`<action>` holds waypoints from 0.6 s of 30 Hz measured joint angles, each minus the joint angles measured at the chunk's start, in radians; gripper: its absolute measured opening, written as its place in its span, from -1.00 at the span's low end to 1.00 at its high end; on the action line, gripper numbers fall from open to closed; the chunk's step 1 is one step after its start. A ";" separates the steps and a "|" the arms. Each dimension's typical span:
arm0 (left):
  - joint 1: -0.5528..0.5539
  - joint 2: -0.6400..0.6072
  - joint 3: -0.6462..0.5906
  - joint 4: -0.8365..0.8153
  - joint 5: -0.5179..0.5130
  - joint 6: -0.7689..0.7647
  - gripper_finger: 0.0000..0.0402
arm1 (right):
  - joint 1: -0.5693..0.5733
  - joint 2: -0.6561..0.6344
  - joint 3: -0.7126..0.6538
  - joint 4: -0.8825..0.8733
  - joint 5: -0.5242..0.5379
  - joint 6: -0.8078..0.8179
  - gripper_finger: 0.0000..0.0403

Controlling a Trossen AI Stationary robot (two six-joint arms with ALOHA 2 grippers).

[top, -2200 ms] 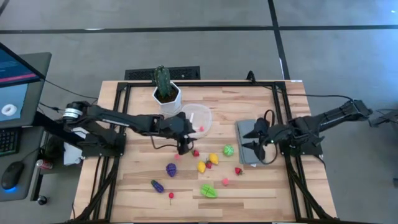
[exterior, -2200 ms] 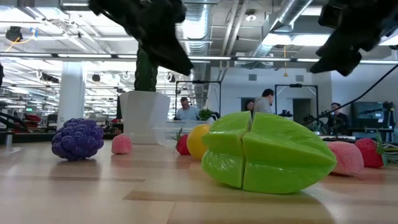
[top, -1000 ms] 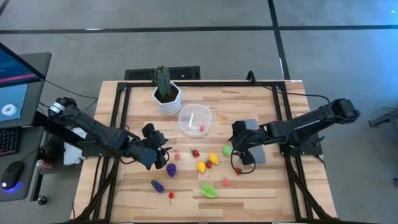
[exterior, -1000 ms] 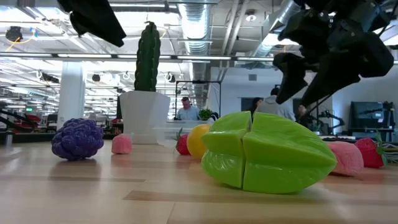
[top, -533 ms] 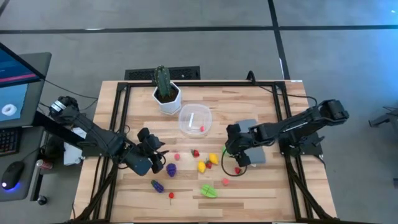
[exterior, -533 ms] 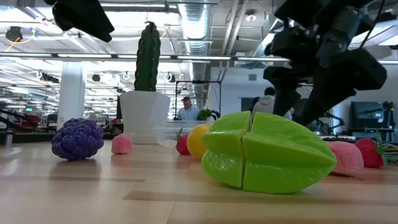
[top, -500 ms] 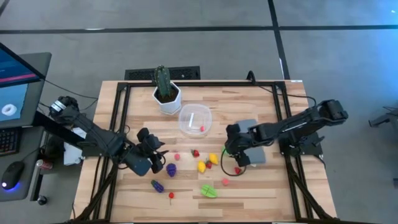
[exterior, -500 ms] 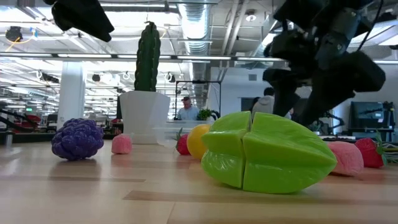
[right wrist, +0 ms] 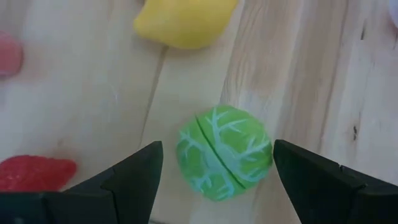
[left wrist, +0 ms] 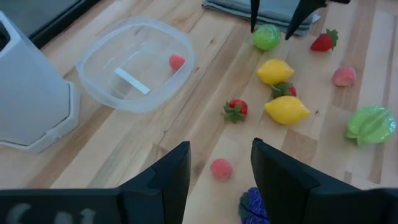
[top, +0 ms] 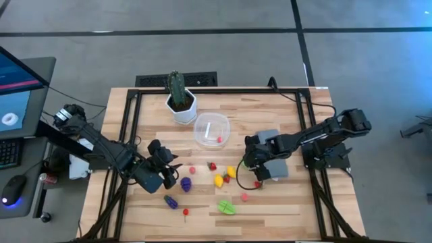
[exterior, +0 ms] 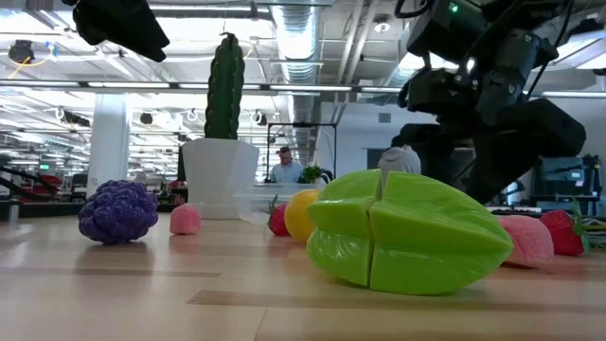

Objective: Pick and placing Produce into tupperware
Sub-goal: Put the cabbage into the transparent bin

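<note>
Right pincer [right wrist: 214, 168] hangs spread, its fingers straddling the green cabbage [right wrist: 225, 159] without touching, lined up to grip it. Clear tupperware [top: 212, 129] sits at its ten o'clock, holding one red piece. Left pincer [left wrist: 216, 168] waits spread over the desk [top: 283, 202].

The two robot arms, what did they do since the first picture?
The left pincer pulled back from beside the tupperware toward the table's left front. The right pincer came off the grey cloth and lowered open around the green cabbage, not yet squeezing it. The fruits on the table, the red one in the tupperware and the cactus stayed where they were.
</note>
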 joint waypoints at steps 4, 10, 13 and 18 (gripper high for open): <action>0.000 0.000 0.000 -0.002 -0.017 0.000 -0.20 | 0.000 0.000 0.000 0.017 -0.002 0.002 0.65; 0.000 0.000 0.000 -0.003 -0.018 0.000 -0.20 | 0.000 0.037 -0.001 0.028 -0.005 0.002 0.65; -0.001 0.000 0.000 -0.005 -0.018 0.000 -0.20 | 0.000 0.074 0.001 0.038 -0.016 0.015 0.65; -0.008 0.000 0.000 -0.009 -0.017 -0.001 -0.20 | -0.013 0.097 0.002 0.035 -0.022 0.078 0.65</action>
